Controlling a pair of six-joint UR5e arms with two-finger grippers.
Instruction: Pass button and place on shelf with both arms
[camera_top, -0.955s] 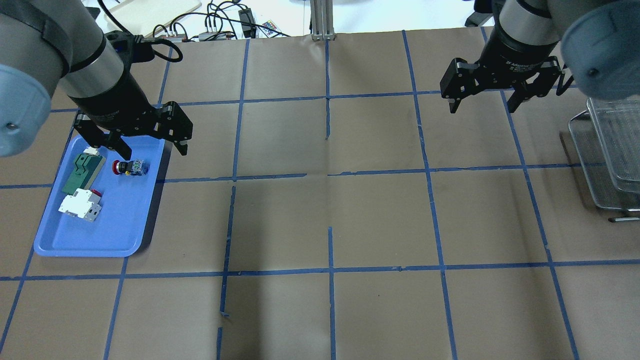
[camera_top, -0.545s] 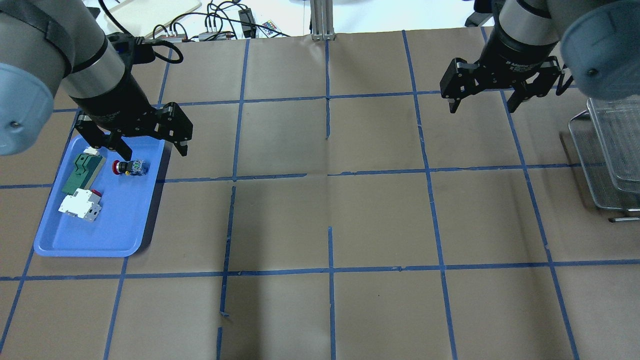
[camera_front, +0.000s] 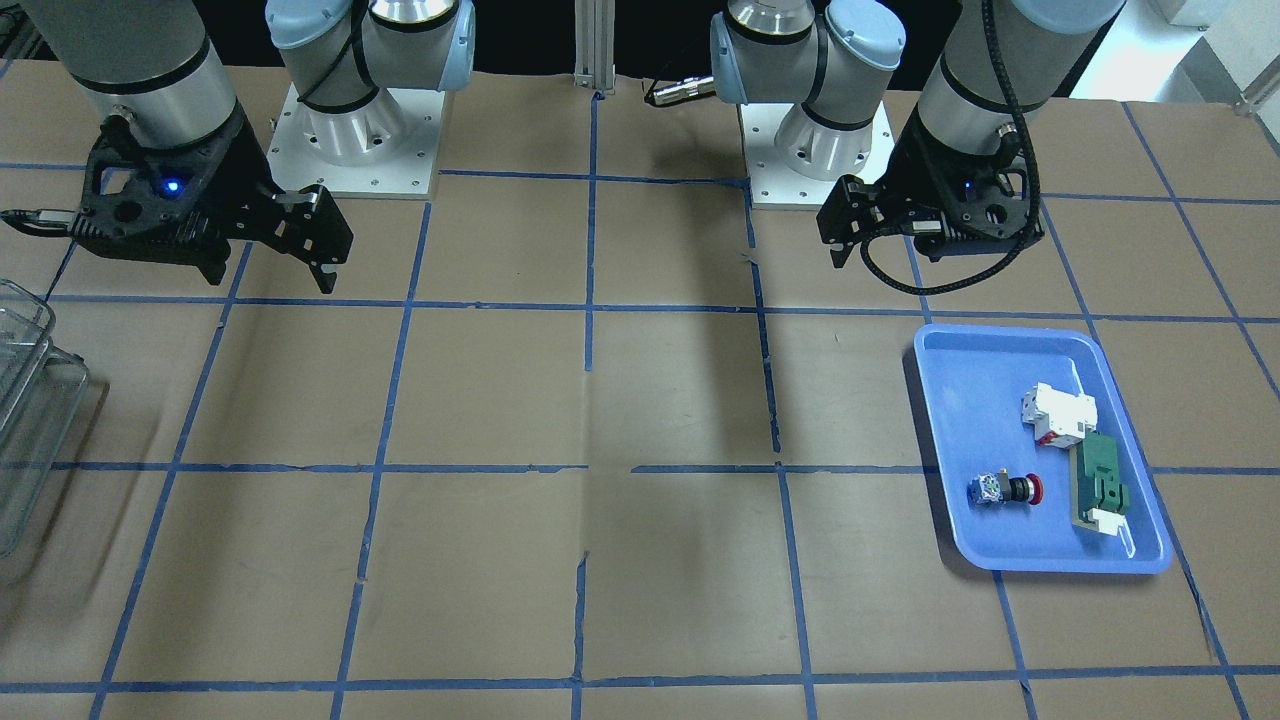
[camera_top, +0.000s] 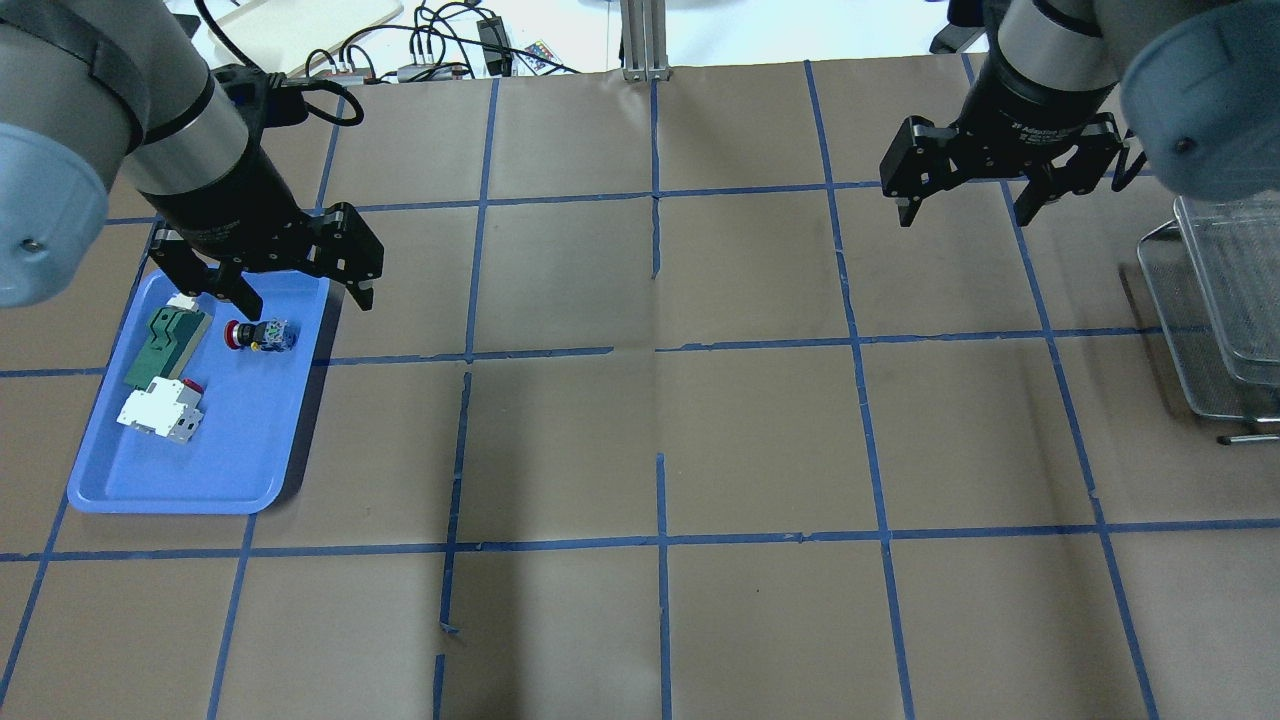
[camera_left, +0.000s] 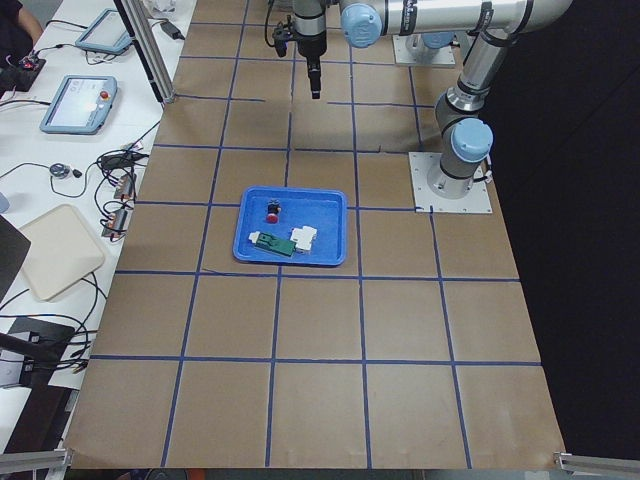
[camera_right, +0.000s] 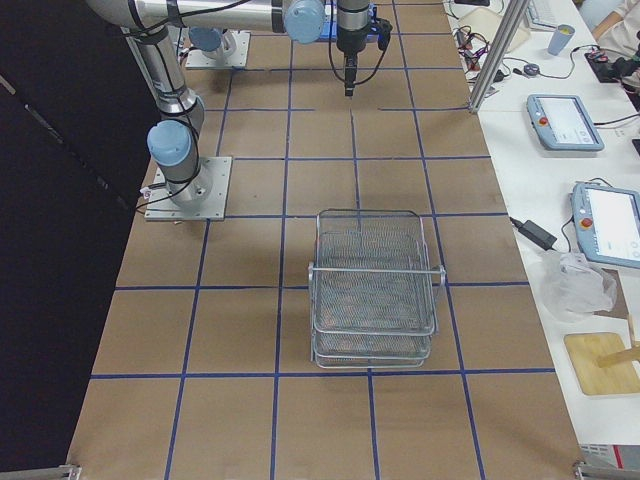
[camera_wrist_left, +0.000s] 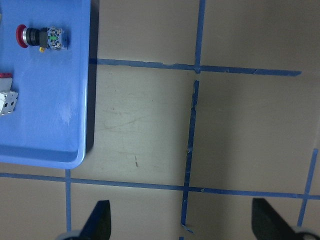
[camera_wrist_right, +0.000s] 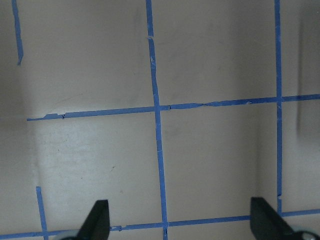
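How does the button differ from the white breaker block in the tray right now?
The button is smaller than the white breaker block. The button has a red cap, black collar and bluish base; the block is mostly white with a small red tab. Both lie in the blue tray, ungripped.

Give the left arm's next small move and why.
Probably slide the open left gripper to centre over the button: it lies on its side in the blue tray, and the wrist view shows it off in a corner, not between the jaws.
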